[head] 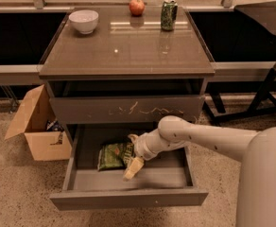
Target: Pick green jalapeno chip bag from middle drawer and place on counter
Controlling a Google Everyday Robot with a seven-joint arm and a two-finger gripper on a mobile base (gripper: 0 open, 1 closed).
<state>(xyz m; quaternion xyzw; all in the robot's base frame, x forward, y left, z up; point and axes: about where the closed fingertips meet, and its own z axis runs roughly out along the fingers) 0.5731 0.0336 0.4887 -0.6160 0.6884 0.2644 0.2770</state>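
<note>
Though unreadable, the green jalapeno chip bag point(112, 155) lies beside spread, empty jaws in the middle drawer point(128, 198).

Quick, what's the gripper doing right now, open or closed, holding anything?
Gripper: open, nothing gripped; it sits inside the middle drawer at the right edge of the green jalapeno chip bag.

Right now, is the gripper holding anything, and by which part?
Nothing held yet: the gripper is open inside the middle drawer, at the right edge of the green jalapeno chip bag, which lies on the drawer floor.
</note>
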